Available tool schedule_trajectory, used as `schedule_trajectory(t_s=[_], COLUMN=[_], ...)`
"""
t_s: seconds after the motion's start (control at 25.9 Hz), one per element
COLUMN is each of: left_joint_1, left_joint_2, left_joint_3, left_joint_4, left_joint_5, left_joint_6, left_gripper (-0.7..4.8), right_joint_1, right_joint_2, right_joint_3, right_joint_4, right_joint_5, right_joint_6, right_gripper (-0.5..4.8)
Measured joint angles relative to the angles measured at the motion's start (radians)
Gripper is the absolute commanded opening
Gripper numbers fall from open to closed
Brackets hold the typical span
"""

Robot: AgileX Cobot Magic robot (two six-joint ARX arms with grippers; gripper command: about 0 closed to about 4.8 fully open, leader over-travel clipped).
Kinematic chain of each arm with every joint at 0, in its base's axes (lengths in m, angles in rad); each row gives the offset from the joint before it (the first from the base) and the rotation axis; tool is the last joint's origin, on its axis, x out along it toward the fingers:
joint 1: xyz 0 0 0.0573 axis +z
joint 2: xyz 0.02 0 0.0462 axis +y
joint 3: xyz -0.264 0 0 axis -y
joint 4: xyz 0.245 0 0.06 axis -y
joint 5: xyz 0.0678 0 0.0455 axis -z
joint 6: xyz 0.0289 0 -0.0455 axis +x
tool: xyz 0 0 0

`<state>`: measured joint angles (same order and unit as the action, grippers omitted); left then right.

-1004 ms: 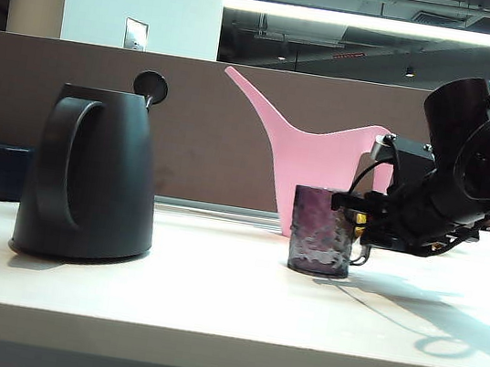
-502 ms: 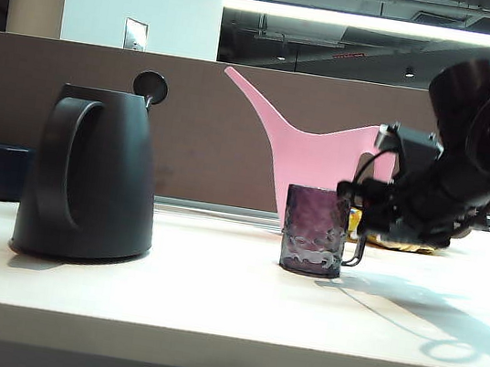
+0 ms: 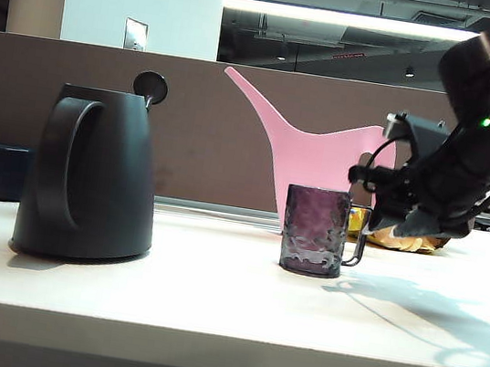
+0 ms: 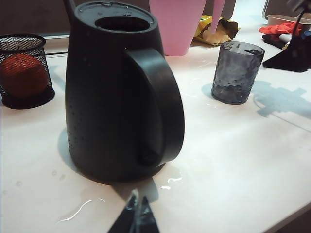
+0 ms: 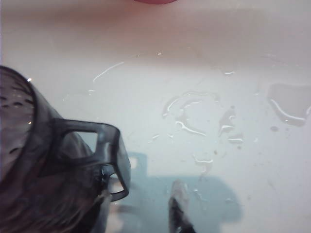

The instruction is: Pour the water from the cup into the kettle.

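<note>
Standing upright on the table (image 3: 208,307), the cup (image 3: 315,230) is right of the kettle (image 3: 91,174), well apart. The right gripper (image 3: 363,175) hovers beside its handle, jaws parted, holding nothing. The left gripper (image 4: 136,221) stays low before the kettle; its jaws are shut.

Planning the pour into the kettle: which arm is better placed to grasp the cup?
Right. The right gripper hangs just beside the cup handle; the left gripper sits before the kettle.

No readable text, labels or numbers anywhere (wall plaque (image 3: 135,34) too small).
</note>
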<state>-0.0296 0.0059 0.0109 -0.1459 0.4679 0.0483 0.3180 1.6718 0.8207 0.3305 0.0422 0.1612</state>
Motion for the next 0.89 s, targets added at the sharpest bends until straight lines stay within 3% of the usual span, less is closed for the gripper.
schedule_trajectory(t_s=[0.31,0.5,0.54,0.77,0.89], left_joint_1=[0.000,0.000,0.000,0.000,0.000], left_joint_2=[0.000,0.000,0.000,0.000,0.000], left_joint_3=[0.000,0.000,0.000,0.005,0.005], left_joint_4=[0.000,0.000,0.000,0.000,0.000], left_joint_5=[0.001,0.003,0.003,0.020,0.020], left_joint_6=[0.000,0.000,0.000,0.000,0.000], left_gripper=[-0.05,-0.05,-0.05,-0.05,-0.05], right_joint_1=[0.000,0.000,0.000,-0.035,-0.114], right_joint_2=[-0.119,-0.258,-0.280,-0.494,-0.668], right_joint_3=[-0.013,-0.021,-0.021,-0.056,-0.154], right_joint_4=[-0.089,-0.170,-0.185,-0.308,-0.332], right_joint_5=[0.001,0.001,0.002,0.008,0.007], right_joint_6=[0.000,-0.005,-0.007,-0.086,-0.089], right_gripper=[1.54,0.66,-0.11,-0.08,-0.08])
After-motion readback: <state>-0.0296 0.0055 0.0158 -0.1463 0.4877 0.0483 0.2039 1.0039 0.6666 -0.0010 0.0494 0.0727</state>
